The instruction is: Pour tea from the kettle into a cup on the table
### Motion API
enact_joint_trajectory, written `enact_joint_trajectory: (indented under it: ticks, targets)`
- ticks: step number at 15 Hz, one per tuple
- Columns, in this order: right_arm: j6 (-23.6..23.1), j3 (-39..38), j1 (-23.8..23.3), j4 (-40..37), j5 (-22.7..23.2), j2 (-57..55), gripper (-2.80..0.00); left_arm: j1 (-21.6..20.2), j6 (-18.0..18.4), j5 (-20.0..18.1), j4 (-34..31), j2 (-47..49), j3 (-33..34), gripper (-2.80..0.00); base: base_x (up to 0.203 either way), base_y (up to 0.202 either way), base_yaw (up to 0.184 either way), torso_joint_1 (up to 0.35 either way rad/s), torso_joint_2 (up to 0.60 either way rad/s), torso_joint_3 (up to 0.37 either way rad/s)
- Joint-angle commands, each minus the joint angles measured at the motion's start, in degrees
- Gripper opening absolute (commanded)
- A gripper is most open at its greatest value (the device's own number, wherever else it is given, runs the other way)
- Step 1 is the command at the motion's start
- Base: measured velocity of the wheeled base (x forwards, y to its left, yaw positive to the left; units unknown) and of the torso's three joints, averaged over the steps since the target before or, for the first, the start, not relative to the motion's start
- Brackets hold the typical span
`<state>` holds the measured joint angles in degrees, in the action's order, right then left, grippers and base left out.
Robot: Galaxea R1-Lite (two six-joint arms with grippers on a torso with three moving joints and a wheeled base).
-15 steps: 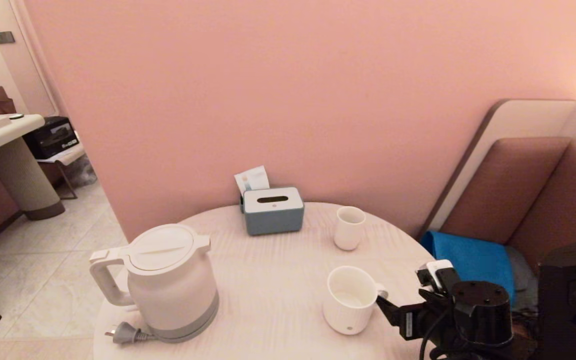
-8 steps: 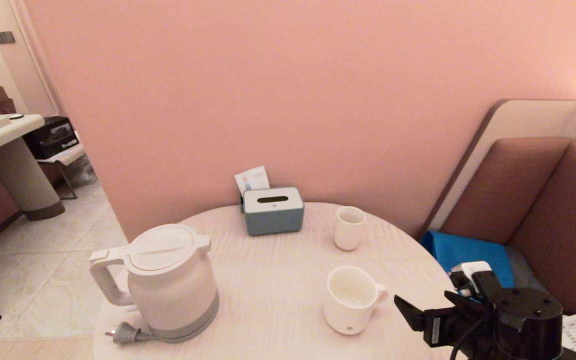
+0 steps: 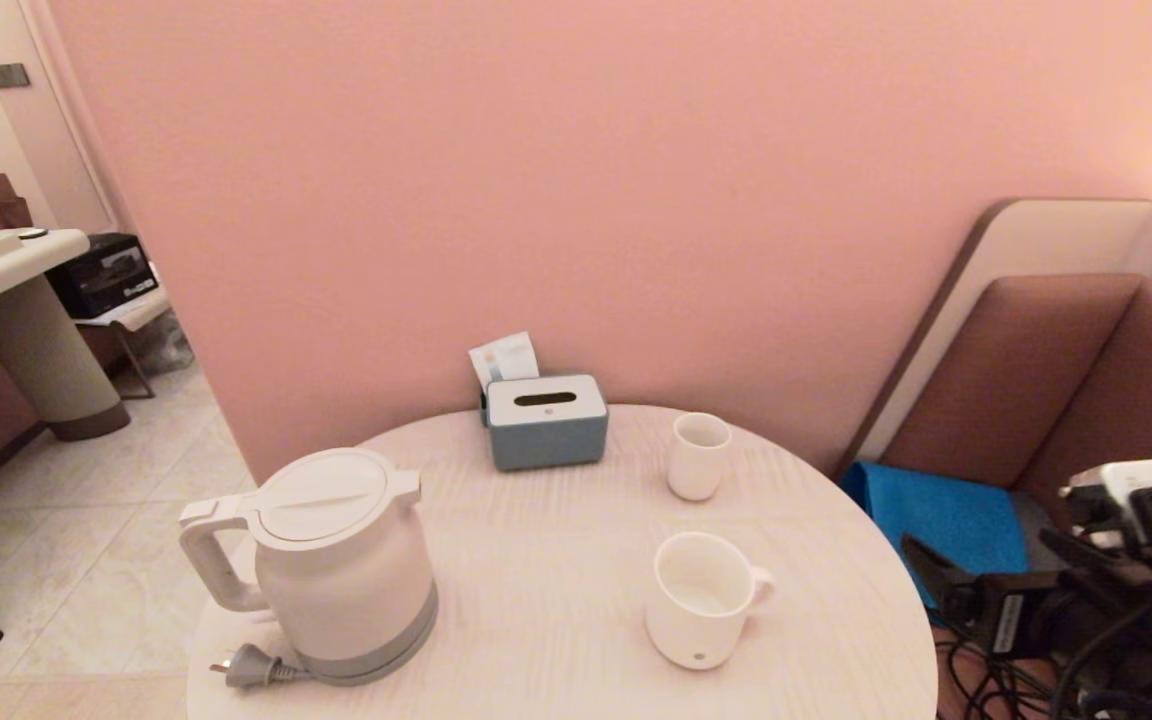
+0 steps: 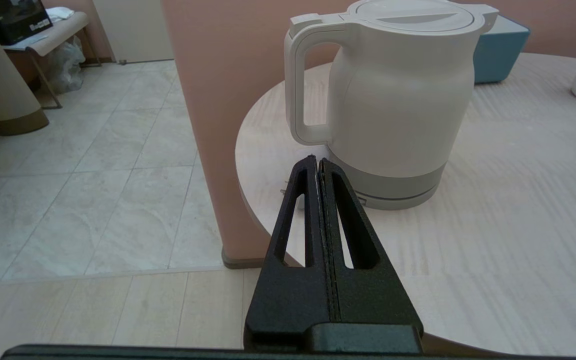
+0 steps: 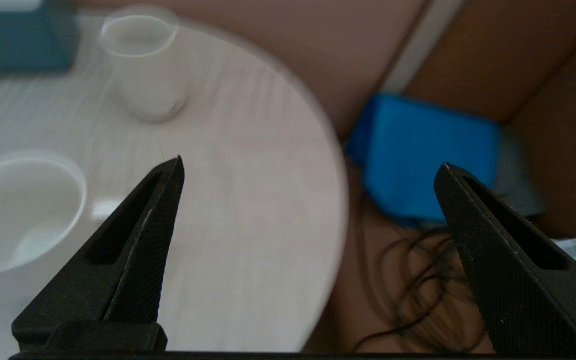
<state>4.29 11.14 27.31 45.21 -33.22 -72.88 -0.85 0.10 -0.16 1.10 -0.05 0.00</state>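
The white kettle (image 3: 336,560) stands on its grey base at the front left of the round pale table (image 3: 556,500), lid shut and handle pointing left. The wide white cup (image 3: 701,598) sits at the front right, its handle turned right. Whether it holds tea I cannot tell. My right gripper (image 3: 921,565) hangs open and empty beyond the table's right edge, well clear of the cup (image 5: 18,210); its fingers (image 5: 312,162) are both past the table rim, high above it. My left gripper (image 4: 316,160) is shut on nothing, high up just off the table's near left edge, just short of the kettle (image 4: 398,95).
A grey-blue tissue box (image 3: 546,420) stands at the back of the table, a smaller handleless white cup (image 3: 699,455) to its right. The kettle's plug (image 3: 251,667) lies at the front left. A blue cushion (image 3: 946,515) and loose cables lie on the bench right of the table.
My right gripper has drawn back to the right, from beside the cup's handle to past the table's edge, with its jaws a little wider. Kettle, cup and left gripper have not moved.
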Motion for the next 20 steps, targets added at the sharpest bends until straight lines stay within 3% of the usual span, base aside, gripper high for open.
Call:
enact_joint_trajectory:
  ticks: [1, 3, 5, 6, 11, 13, 14, 15, 18, 20]
  targets:
    - [-0.38, 5.58, 0.05, -18.04, -2.68, 15.51, 0.00, -0.03, -0.01, -0.01, 0.04, 0.05, 0.00, -2.80, 0.000, 0.000, 0.000, 0.000, 0.00, 0.000]
    - [-1.04, 11.73, 0.04, -35.47, -9.63, 25.83, 0.00, -0.03, -0.01, -0.01, 0.04, 0.05, 0.00, -2.80, 0.000, 0.000, 0.000, 0.000, 0.00, 0.000]
    - [-1.67, 15.06, -0.54, -43.68, -27.77, 31.73, 0.00, -0.03, -0.01, 0.04, 0.04, 0.05, 0.00, -2.80, 0.000, 0.000, 0.000, 0.000, 0.00, 0.000]
    - [-1.82, 15.47, -2.87, -44.92, -32.67, 33.06, 0.00, -0.03, -0.01, -0.01, 0.04, 0.05, 0.00, -2.80, 0.000, 0.000, 0.000, 0.000, 0.00, 0.000]
    - [-4.93, 16.14, -22.41, -47.07, -34.19, 43.06, 0.00, -0.03, -0.01, -0.01, 0.04, 0.05, 0.00, -2.80, 0.000, 0.000, 0.000, 0.000, 0.00, 0.000]
    - [-9.01, 15.88, -25.95, -46.95, -33.62, 49.36, 0.00, -0.03, -0.01, 0.02, 0.04, 0.05, 0.00, -2.80, 0.000, 0.000, 0.000, 0.000, 0.00, 0.000]
    - [-11.16, 15.82, -26.67, -46.51, -31.56, 52.43, 0.00, -0.03, -0.01, -0.01, 0.04, 0.05, 0.00, -2.80, 0.000, 0.000, 0.000, 0.000, 0.00, 0.000]
    - [-12.08, 15.79, -27.01, -46.19, -26.10, 54.59, 0.00, -0.03, -0.01, -0.01, 0.04, 0.05, 0.00, -2.80, 0.000, 0.000, 0.000, 0.000, 0.00, 0.000]
    - [-13.12, 15.83, -27.57, -45.99, -5.49, 62.09, 0.00, -0.03, -0.01, 0.06, 0.04, 0.05, 0.00, -2.80, 0.000, 0.000, 0.000, 0.000, 0.00, 0.000]
    - [-12.72, 15.63, -27.66, -46.75, 10.86, 66.47, 0.00, -0.03, -0.01, -0.01, 0.04, 0.05, 0.00, -2.80, 0.000, 0.000, 0.000, 0.000, 0.00, 0.000]
